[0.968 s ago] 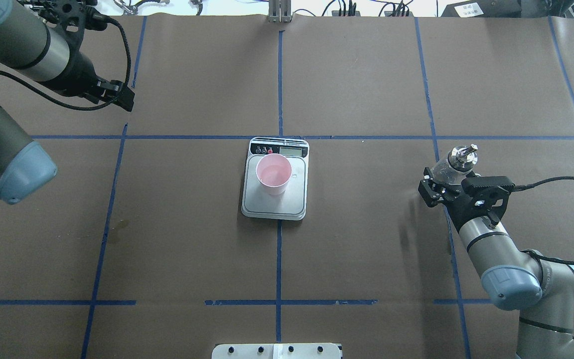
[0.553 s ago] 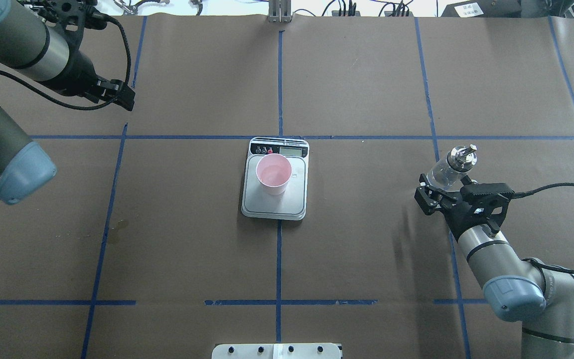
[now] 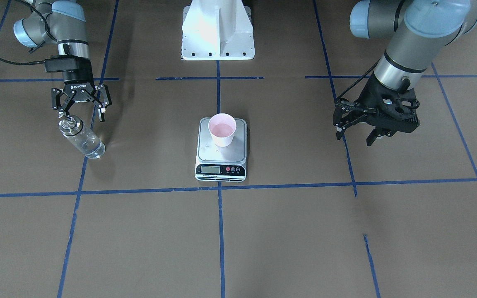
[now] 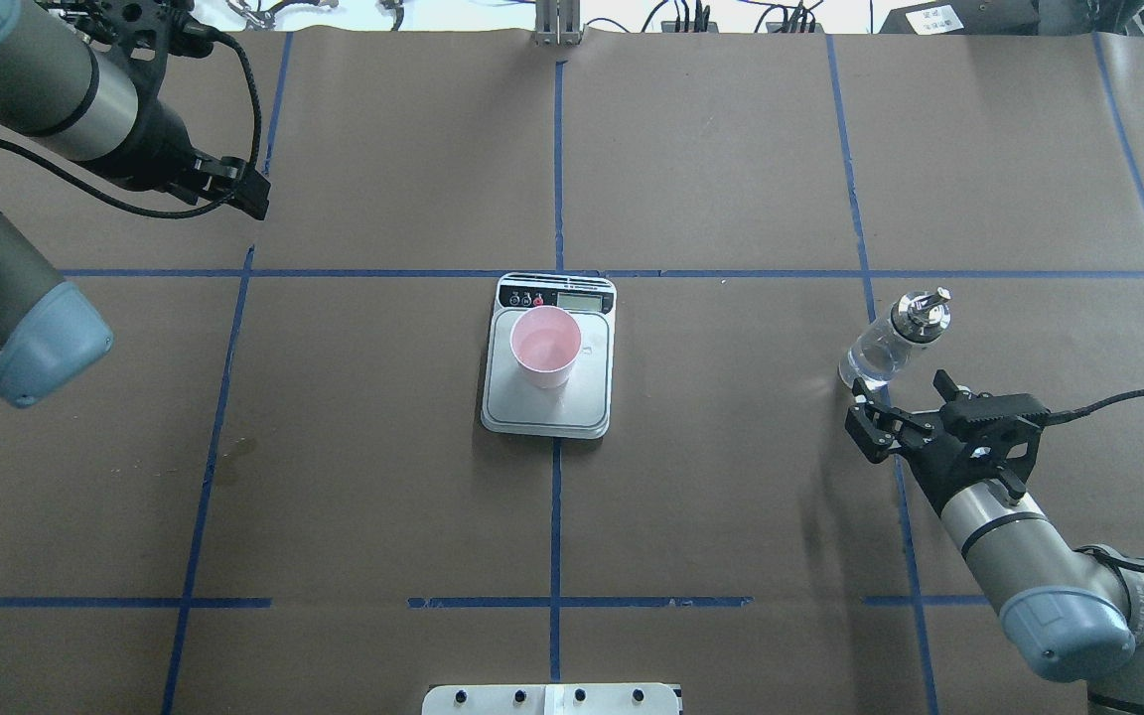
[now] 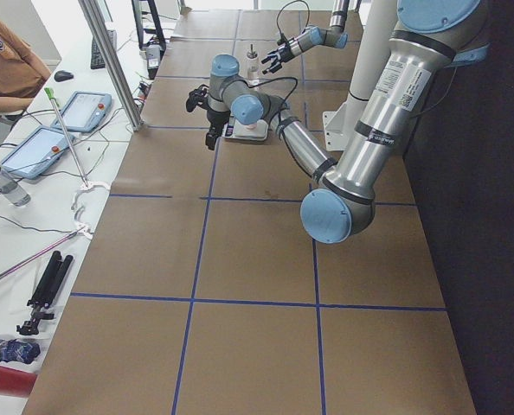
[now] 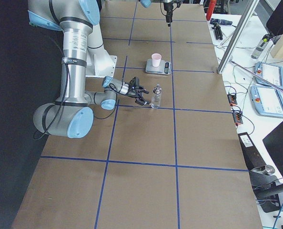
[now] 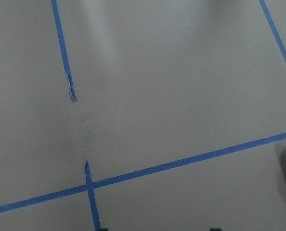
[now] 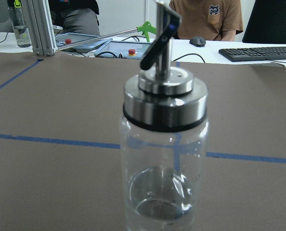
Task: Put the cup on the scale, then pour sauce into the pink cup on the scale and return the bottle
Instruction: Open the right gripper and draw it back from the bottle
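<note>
My right tool [image 3: 81, 110] sits low and level, jaws spread wide; my left tool [image 3: 353, 135] hangs pointing down, jaws likewise parted.

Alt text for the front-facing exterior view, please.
A small pale pink paper cup stands on a flat silver digital kitchen scale at centre. At the view's left a small clear glass bottle with silver pour spout stands free, the open right pincer close by it; the open left pincer hovers at right.
</note>
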### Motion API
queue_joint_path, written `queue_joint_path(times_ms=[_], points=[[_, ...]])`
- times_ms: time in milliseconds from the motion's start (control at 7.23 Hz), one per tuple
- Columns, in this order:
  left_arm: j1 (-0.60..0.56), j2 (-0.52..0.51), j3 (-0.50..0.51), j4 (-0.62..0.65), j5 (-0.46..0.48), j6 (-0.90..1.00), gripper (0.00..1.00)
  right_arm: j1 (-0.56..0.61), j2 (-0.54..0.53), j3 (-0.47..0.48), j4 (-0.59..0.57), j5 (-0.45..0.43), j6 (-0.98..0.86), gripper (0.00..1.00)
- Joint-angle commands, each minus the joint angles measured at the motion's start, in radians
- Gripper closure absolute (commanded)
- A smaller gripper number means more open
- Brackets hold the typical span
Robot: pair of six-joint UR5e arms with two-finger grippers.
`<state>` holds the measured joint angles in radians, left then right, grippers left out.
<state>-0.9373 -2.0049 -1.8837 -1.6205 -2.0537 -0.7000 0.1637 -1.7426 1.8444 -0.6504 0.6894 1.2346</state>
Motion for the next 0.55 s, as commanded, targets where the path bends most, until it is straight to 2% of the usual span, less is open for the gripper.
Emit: queue_joint_path(times_ms=[0,415], points=[[0.000,0.003,-0.005,0.001,0.001,-0.007,0.24,-0.027,-0.114,0.082,0.002,0.053,0.000,0.00],[-0.002,0.008,-0.005,-0.001,0.001,-0.007,0.24,-0.023,-0.218,0.107,0.005,0.155,-0.001,0.00]])
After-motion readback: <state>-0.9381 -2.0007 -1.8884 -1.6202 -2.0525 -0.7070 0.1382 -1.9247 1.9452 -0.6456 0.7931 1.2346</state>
